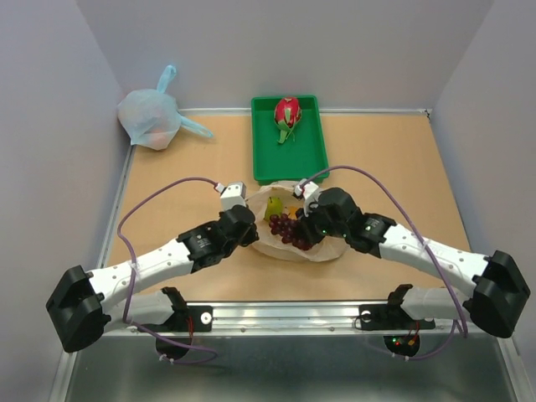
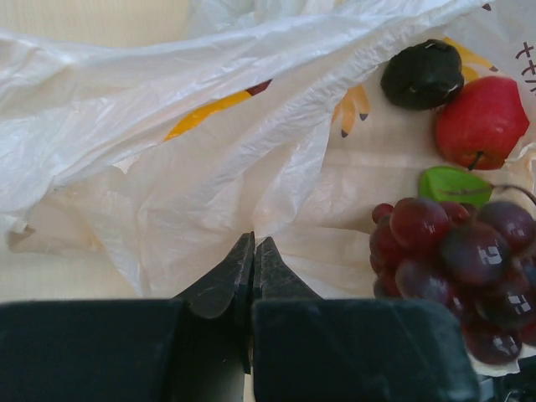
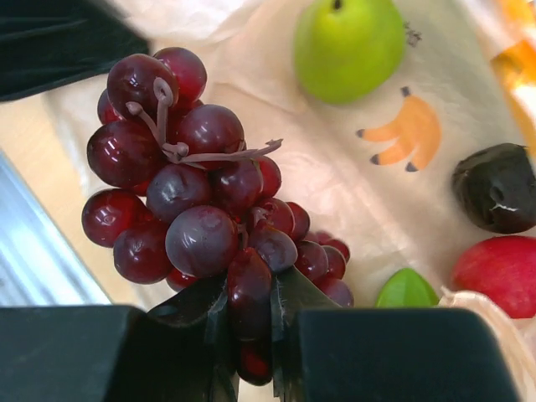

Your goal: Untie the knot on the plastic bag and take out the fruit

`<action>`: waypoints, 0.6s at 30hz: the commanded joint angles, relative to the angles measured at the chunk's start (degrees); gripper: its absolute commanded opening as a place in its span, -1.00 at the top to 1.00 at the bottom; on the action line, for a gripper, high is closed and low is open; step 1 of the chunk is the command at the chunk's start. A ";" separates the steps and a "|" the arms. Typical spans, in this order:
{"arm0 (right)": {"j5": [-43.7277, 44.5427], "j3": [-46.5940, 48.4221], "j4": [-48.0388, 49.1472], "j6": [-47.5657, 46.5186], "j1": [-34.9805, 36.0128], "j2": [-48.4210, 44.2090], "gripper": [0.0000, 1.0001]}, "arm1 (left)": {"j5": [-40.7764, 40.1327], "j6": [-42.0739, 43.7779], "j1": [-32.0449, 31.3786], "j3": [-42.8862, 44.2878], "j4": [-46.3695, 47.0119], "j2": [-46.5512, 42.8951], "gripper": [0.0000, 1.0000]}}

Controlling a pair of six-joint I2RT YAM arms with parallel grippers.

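The peach plastic bag (image 1: 322, 249) lies open and flattened at the table's middle. It also fills the left wrist view (image 2: 167, 167). Above it dark purple grapes (image 1: 287, 226) hang from my right gripper; on it lie a green pear (image 1: 275, 207), a red apple (image 2: 481, 121), a dark fruit (image 2: 423, 74) and a green leaf piece (image 2: 456, 184). My left gripper (image 2: 253, 244) is shut, pinching a fold of the bag at its left side. My right gripper (image 3: 249, 289) is shut on a lower grape of the bunch (image 3: 193, 193). The red dragon fruit (image 1: 287, 113) lies in the green tray (image 1: 261, 159).
The green tray stands just behind the bag at the back centre. A pale blue knotted bag (image 1: 151, 117) sits in the back left corner. Both arms meet over the bag, and cables loop above them. A metal rail runs along the near edge.
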 commanded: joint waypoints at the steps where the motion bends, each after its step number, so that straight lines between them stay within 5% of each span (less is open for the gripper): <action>1: -7.50 4.47 -1.26 -0.73 0.16 -5.77 0.99 | -2.77 -0.41 -0.01 2.49 -2.19 -0.61 0.82; 7: -8.49 15.11 -1.88 1.82 0.24 -6.75 0.99 | -0.84 -2.61 -0.01 -2.07 -1.58 -1.58 0.82; 18: 16.47 37.79 -1.70 2.00 -0.98 6.87 0.99 | 3.73 -2.96 -0.10 -7.79 0.80 -4.39 0.82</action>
